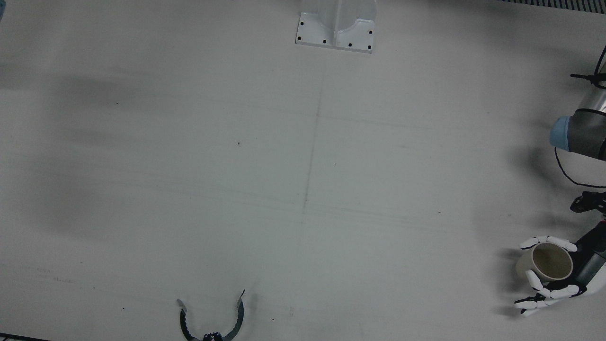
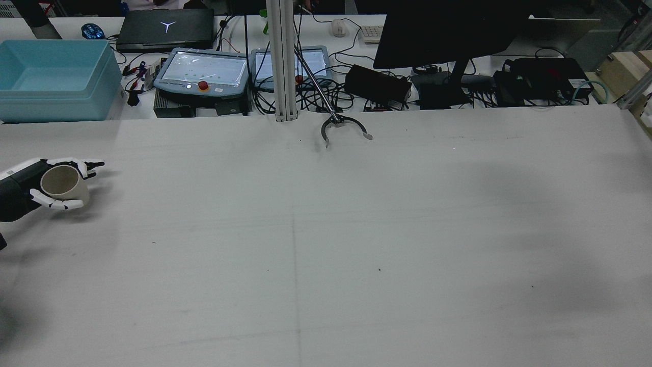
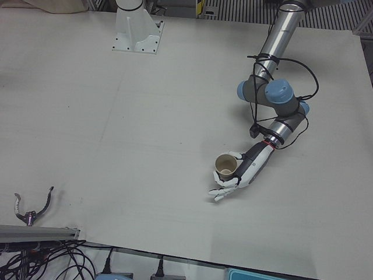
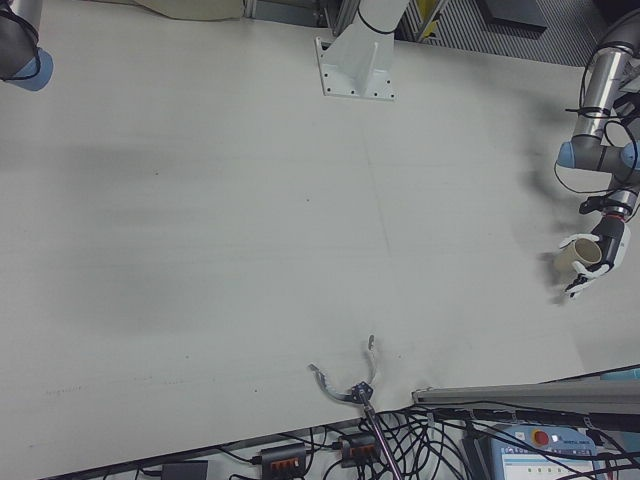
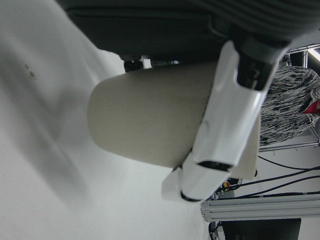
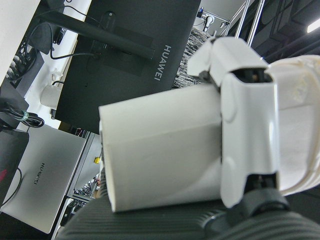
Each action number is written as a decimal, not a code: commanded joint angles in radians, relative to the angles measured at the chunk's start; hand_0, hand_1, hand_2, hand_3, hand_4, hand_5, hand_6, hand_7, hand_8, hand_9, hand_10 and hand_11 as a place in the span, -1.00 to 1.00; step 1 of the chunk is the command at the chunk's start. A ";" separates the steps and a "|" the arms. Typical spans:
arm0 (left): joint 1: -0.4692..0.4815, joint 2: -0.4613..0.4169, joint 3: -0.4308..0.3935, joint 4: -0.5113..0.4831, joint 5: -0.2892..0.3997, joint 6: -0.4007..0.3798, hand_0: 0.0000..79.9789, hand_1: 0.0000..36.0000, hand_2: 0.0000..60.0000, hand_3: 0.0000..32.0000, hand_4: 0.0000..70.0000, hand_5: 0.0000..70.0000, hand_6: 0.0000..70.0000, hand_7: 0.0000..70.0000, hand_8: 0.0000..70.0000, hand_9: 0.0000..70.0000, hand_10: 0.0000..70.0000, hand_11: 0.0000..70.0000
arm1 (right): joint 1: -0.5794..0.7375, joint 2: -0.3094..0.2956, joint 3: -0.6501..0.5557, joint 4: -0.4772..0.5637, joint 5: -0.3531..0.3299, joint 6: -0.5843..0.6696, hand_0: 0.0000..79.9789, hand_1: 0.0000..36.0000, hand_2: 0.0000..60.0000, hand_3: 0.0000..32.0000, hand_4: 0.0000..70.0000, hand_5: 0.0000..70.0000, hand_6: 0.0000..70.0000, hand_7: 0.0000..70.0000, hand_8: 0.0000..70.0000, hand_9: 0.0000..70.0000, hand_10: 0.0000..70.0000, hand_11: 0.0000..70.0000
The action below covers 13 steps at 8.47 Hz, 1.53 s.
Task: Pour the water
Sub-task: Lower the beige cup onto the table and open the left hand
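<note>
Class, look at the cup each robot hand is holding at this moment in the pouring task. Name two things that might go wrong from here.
1. The left robot hand holds its beige cup above the table, so a slip might drop it onto the table.
2. The right robot hand grips a white cup and shows only in its own camera, away from the other cup; bringing them together for pouring may cause collision or spilling.

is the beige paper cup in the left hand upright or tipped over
Upright. The beige paper cup stands with its open mouth facing up, base toward the white table, the left hand wrapped around its sides.
</note>
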 commanded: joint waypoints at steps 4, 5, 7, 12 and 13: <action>0.010 0.001 0.038 -0.010 0.000 0.000 1.00 1.00 1.00 -1.00 0.21 1.00 -0.37 -0.54 -0.60 -0.77 -0.77 -0.55 | 0.003 -0.005 0.002 -0.002 -0.003 0.000 1.00 1.00 1.00 -1.00 0.18 0.01 1.00 1.00 1.00 1.00 0.90 1.00; 0.010 0.001 0.041 -0.010 0.000 0.000 1.00 1.00 1.00 -1.00 0.22 1.00 -0.37 -0.53 -0.60 -0.77 -0.78 -0.56 | 0.001 -0.002 0.000 0.000 -0.003 0.000 1.00 1.00 1.00 -1.00 0.16 0.01 1.00 1.00 1.00 1.00 0.89 1.00; 0.010 0.001 0.047 -0.012 0.000 0.009 1.00 1.00 1.00 -1.00 0.21 1.00 -0.36 -0.52 -0.59 -0.76 -0.77 -0.55 | 0.001 -0.002 0.000 0.000 -0.005 -0.002 1.00 1.00 1.00 -1.00 0.17 0.01 1.00 1.00 1.00 1.00 0.89 1.00; 0.000 0.001 0.047 -0.023 0.000 0.006 1.00 1.00 -1.00 -1.00 0.45 -0.59 -0.36 -0.50 -0.60 -0.77 -0.79 -0.57 | 0.000 0.000 0.000 -0.002 -0.005 -0.002 1.00 1.00 1.00 -1.00 0.19 0.01 1.00 1.00 1.00 1.00 0.87 1.00; -0.001 0.001 0.047 -0.024 0.000 0.006 1.00 1.00 -1.00 -1.00 0.46 -0.97 -0.37 -0.50 -0.60 -0.77 -0.79 -0.58 | 0.000 0.000 0.000 -0.002 -0.005 -0.002 1.00 1.00 1.00 -1.00 0.18 0.01 1.00 1.00 1.00 1.00 0.87 1.00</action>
